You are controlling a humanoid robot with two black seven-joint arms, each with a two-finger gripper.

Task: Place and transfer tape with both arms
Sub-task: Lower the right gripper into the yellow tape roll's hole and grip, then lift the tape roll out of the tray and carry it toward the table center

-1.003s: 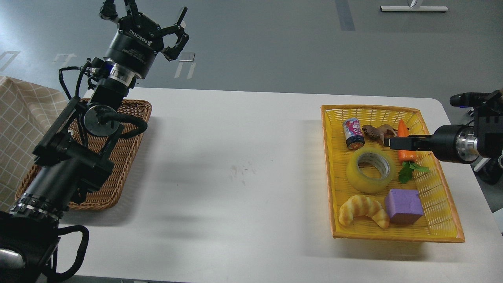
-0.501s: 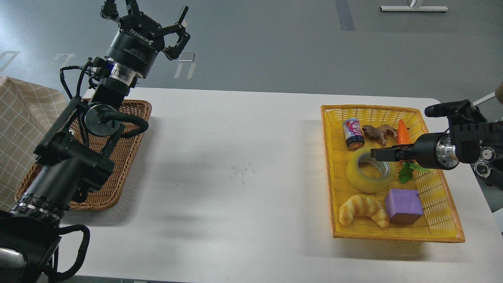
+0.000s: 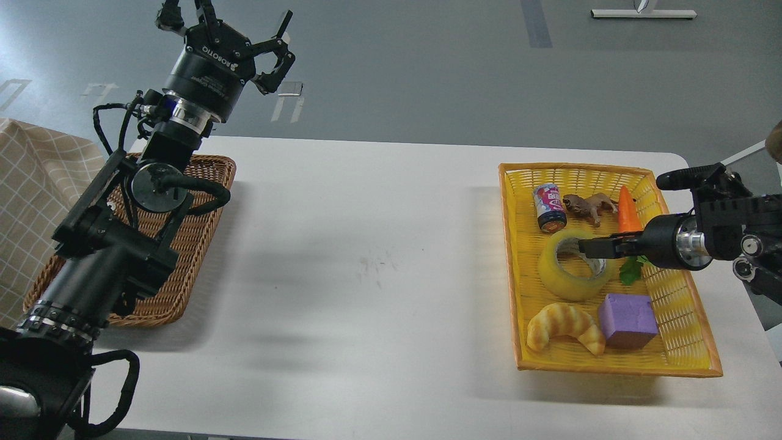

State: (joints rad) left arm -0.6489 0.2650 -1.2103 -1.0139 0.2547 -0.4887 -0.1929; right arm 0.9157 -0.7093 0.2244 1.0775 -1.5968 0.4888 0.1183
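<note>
1. My left gripper [image 3: 244, 27] carries white "ROBOTIQ" lettering on its black body; its fingers stand spread with nothing between them, raised over the far left corner of the white table [image 3: 366, 244].
2. The small can [image 3: 549, 208] has a pink, white and blue label, but its print is too small for me to read.
3. The tape [image 3: 574, 264] is a thick translucent yellow ring with a grey-white core, lying flat in the yellow plastic mesh basket [image 3: 684, 324] on the right.
4. My right gripper [image 3: 589, 247] reaches in sideways over the tape's far rim; it looks narrow and dark, and I cannot tell whether its fingers are apart.
5. Around the tape lie a ridged croissant [image 3: 562, 325], a purple block [image 3: 628, 320], an orange carrot [image 3: 627, 209] with green leaves and a brown animal figure [image 3: 589, 205].
6. A brown woven wicker tray [image 3: 201, 244] sits beneath my left arm.
</note>
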